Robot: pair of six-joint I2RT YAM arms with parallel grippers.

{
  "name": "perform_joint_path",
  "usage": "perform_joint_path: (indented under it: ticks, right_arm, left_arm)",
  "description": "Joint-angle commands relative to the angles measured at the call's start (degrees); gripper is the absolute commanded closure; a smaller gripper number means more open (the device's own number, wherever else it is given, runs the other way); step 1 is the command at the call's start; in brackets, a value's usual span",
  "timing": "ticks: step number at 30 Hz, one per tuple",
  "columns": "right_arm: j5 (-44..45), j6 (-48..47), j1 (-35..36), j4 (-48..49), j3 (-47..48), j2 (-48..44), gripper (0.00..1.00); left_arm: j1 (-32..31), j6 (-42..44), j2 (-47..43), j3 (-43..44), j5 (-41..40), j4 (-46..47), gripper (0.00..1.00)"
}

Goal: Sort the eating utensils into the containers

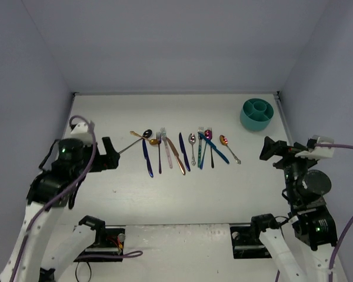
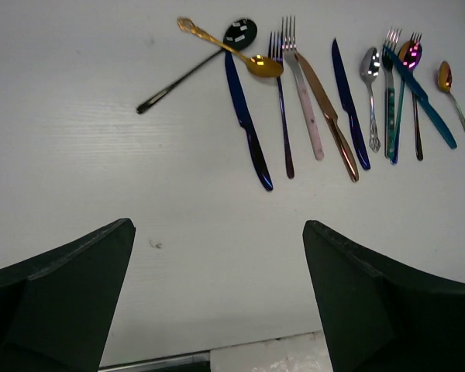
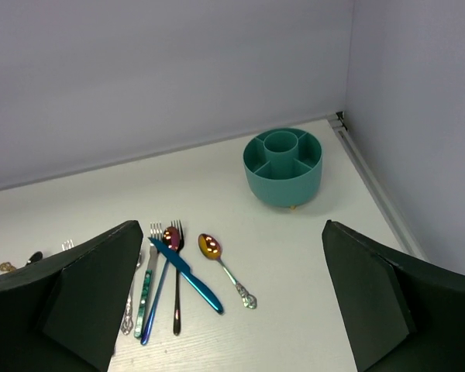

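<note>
Left tool (image 2: 217, 229): fingers spread wide apart, nothing between them, hovering above the surface (image 1: 165, 200).
Right tool (image 3: 231, 226): fingers also wide apart and gripping nothing (in its own view they frame the scene like two dark wedges).
Utensils (image 1: 179, 150): lying flat in a rough row on the surface, ahead of the left tool and ahead and to the left of the right tool, none touching either tool.
Left tool's end of the row: a black spoon (image 2: 194, 70) lies slanted, with a gold spoon (image 2: 240, 54) crossed over it; just beside them are a dark blue knife (image 2: 246, 124) and a dark purple fork (image 2: 329, 116).
Right tool's end of the row: a teal knife (image 3: 187, 275) lies across its neighbours, and a copper-bowled spoon (image 3: 217, 260) lies just beside it.
Caddy (image 3: 283, 167): upright, straight ahead of the right tool near the back corner, well apart from the row.
</note>
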Motion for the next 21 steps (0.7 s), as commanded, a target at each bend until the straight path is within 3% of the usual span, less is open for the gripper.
perform_joint_path:
  ticks: [1, 5, 16, 21]
  right_arm:
    - [1.3, 2.3, 0.5, 1.9, -0.9, 4.7, 0.00]
    - [1.0, 3.1, 0.5, 0.1, -0.5, 7.7, 0.00]
    - [1.0, 4.9, 0.5, -1.6, -2.4, 8.4, 0.00]
    - [0.0, 4.6, 0.5, -1.6, -2.9, 7.6, 0.00]
  left_arm:
    - [-0.4, -6.7, 12.6, 3.0, 5.4, 1.7, 0.12]
    - [-2.9, -10.2, 23.1, 5.4, 1.4, 2.0, 0.13]
    - [-11.2, -19.3, 46.1, 7.8, -5.5, 12.4, 0.40]
    - [-12.9, -21.5, 54.1, 10.5, -8.6, 14.0, 0.46]
